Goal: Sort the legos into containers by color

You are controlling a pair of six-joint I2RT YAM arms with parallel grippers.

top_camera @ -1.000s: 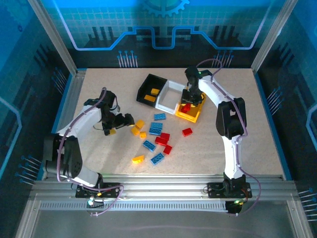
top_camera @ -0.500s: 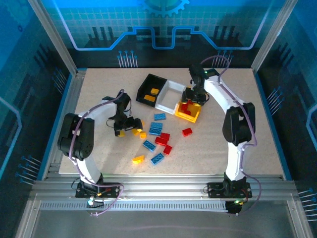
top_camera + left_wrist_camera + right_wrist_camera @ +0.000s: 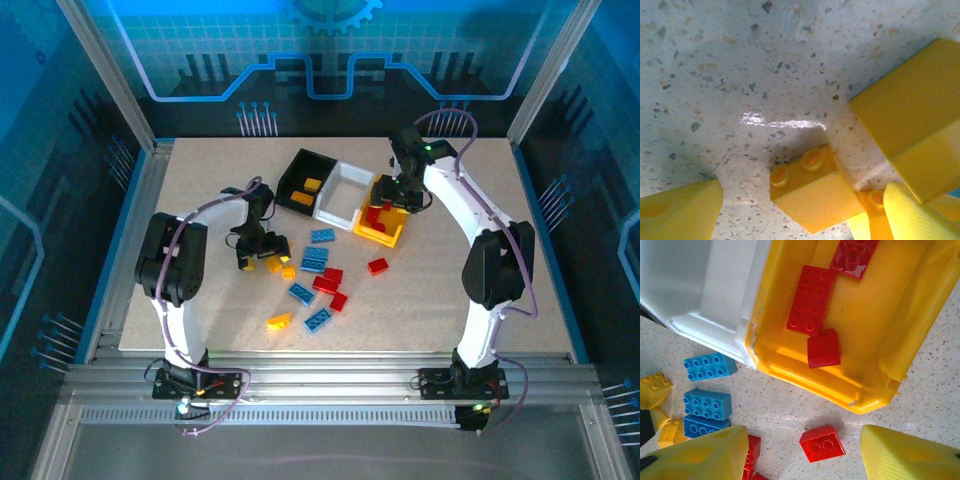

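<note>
My left gripper [image 3: 258,252] is low over the table at the left end of the loose legos. In its wrist view it [image 3: 805,202] stands open around a small yellow brick [image 3: 812,192], with a clear gap to the left finger [image 3: 682,210]. A bigger yellow brick [image 3: 910,120] lies just beyond. My right gripper [image 3: 394,198] hovers open and empty over the near edge of the yellow bin [image 3: 392,237], which holds three red bricks [image 3: 811,297]. A single red brick [image 3: 822,443] lies on the table below the right gripper [image 3: 804,440].
The black bin [image 3: 293,172] holds yellow-orange bricks, and the white bin [image 3: 338,211] sits between it and the yellow one. Blue bricks [image 3: 314,258], red bricks [image 3: 330,280] and a yellow brick [image 3: 279,321] are scattered mid-table. Bare table lies to the right and front.
My left arm swung right to the yellow bricks and its jaws narrowed. My right gripper opened over the yellow bin, left a red brick there and rose a little.
</note>
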